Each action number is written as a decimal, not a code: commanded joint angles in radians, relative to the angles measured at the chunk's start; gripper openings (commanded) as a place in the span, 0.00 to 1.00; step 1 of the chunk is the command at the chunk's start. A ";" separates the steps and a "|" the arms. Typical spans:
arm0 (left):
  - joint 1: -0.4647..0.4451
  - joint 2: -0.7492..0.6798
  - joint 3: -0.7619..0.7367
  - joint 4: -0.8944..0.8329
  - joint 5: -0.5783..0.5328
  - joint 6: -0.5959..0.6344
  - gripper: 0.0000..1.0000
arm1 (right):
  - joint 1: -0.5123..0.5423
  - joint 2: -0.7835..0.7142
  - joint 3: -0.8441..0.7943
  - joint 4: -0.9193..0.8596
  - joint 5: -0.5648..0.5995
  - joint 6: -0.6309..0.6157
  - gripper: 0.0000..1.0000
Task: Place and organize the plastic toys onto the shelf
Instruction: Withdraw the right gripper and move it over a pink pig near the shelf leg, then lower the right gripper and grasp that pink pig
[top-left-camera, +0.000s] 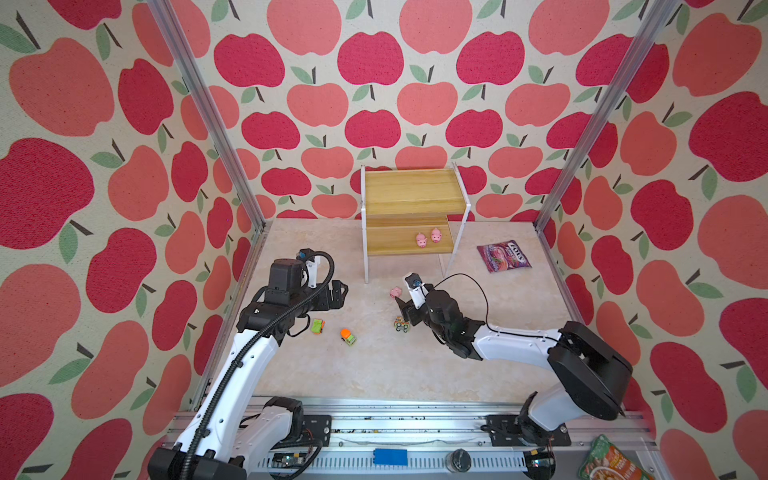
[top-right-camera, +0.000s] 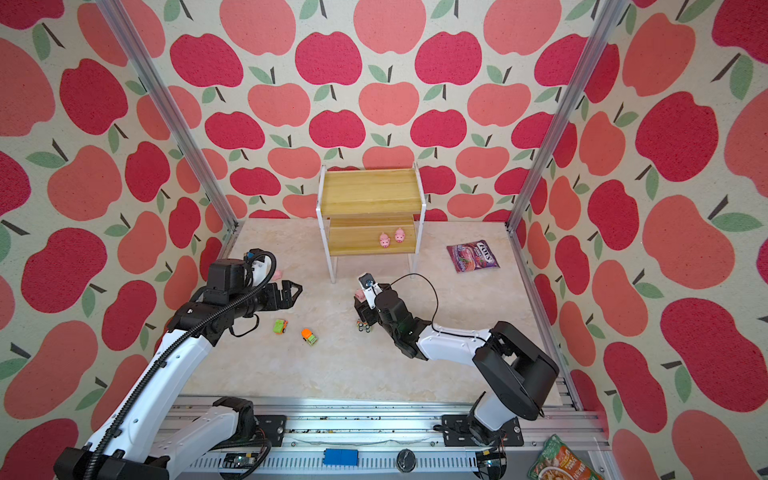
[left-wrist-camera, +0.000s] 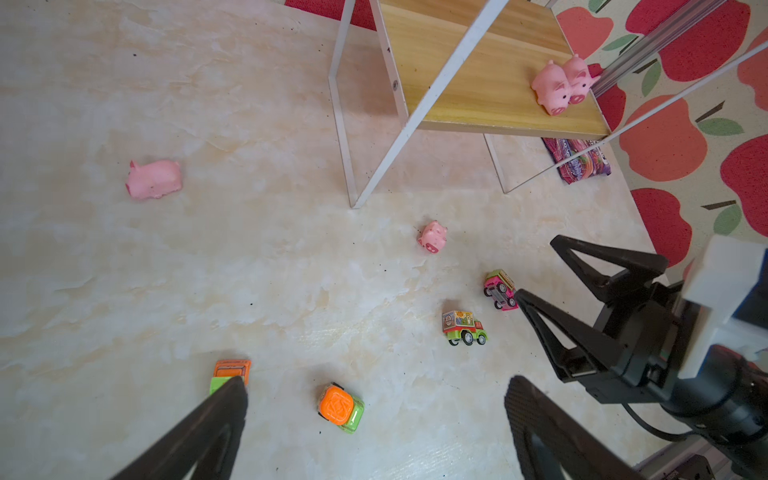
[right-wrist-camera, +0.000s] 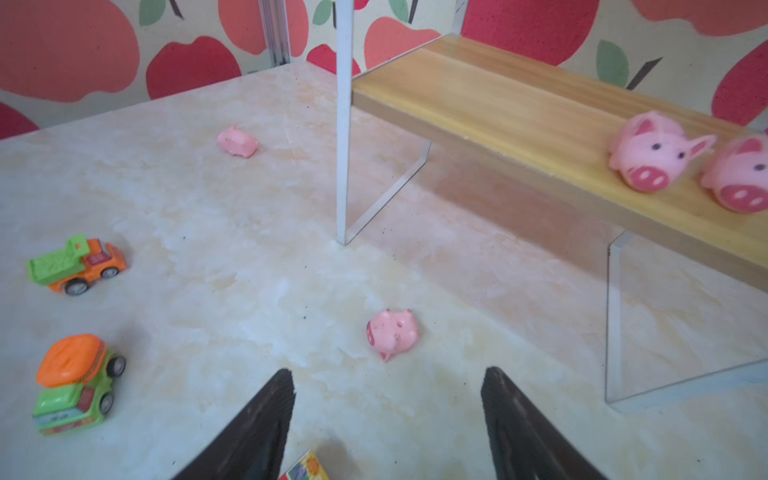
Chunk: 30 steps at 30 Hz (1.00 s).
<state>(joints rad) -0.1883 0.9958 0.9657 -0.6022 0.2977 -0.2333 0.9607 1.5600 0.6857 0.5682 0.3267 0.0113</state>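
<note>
Left gripper: my left gripper has its jaws spread wide with nothing between them; it hovers above the table on its left side
Right gripper: my right gripper has its jaws parted a fair way and grips nothing; it sits low over the table in front of the shelf
Shelf: the shelf stands at the back of the table
Pigs on shelf: first shelf pig and second shelf pig sit just beside each other toward the right end of the lower board, snouts to the front
Near pig: near pig lies on the table just ahead of my right gripper, apart from it, seemingly tipped on its side
Far pig: far pig lies on its side on the table, left of the shelf, well apart from both grippers
Dump truck: green-and-orange dump truck stands on its wheels on the table near my left gripper
Mixer car: orange-topped car stands just beside the dump truck, to its right
Picture truck: picture-sided truck lies tipped on its side right at my right gripper; I cannot tell whether they touch
Pink car: pink car appears tipped with its underside showing, just beside my right gripper; seen only in the left wrist view
Candy bag: purple candy bag lies flat on the table to the right of the shelf
</note>
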 joint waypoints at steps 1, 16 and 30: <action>0.006 0.009 -0.012 -0.022 -0.013 0.009 0.99 | 0.006 0.041 -0.029 0.030 -0.017 -0.076 0.76; 0.010 0.017 -0.012 -0.018 0.004 0.011 0.99 | -0.024 0.321 0.265 -0.131 -0.049 -0.192 0.77; 0.018 0.023 -0.013 -0.013 0.026 0.009 0.99 | -0.070 0.414 0.392 -0.254 -0.021 -0.241 0.74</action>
<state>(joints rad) -0.1776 1.0111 0.9653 -0.6018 0.3042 -0.2333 0.8940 1.9476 1.0367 0.3637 0.2871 -0.2024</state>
